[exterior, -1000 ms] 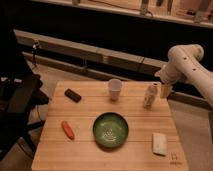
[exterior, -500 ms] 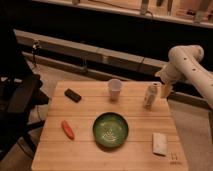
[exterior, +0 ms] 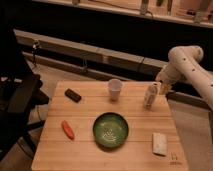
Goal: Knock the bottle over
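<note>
The bottle [exterior: 150,96] is small, slim and whitish, and stands upright near the far right edge of the wooden table [exterior: 85,150]. My gripper [exterior: 162,88] hangs at the end of the white arm, right beside the bottle's upper right side, close to or touching it. The white tapered cup [exterior: 115,89] stands to the bottle's left.
A green bowl [exterior: 110,130] sits mid-table. A flat pale block [exterior: 160,143] lies at the front right. A red-orange carrot-like object [exterior: 67,129] lies front left and a small black object [exterior: 73,95] far left. A dark chair [exterior: 20,95] stands left of the table.
</note>
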Motion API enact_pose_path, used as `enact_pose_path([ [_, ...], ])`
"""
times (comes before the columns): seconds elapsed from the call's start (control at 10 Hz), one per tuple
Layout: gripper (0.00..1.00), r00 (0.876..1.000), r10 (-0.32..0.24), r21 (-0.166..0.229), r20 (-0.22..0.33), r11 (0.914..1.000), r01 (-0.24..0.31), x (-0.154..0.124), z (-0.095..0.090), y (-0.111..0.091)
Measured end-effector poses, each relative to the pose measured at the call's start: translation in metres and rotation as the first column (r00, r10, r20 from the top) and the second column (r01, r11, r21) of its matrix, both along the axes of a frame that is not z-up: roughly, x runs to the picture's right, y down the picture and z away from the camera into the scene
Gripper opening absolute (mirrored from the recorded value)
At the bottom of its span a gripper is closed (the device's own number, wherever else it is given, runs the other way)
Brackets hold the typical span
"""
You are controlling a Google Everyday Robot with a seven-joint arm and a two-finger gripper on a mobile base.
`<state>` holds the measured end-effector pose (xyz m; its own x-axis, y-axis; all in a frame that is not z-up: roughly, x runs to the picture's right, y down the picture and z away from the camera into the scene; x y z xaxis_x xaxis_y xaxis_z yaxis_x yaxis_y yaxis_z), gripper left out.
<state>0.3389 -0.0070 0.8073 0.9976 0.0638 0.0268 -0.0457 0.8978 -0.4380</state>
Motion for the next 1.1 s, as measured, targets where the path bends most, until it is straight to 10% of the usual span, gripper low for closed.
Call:
enact_pose_path([
  [0.3, 0.02, 0.999, 0.004, 0.015, -0.032, 0.9999, -0.003, 0.008, 0.003, -0.002],
  [1.1, 0.0, 1.0, -0.01, -0.009, -0.023, 0.9999, 0.01, 0.007, 0.014, 0.005],
])
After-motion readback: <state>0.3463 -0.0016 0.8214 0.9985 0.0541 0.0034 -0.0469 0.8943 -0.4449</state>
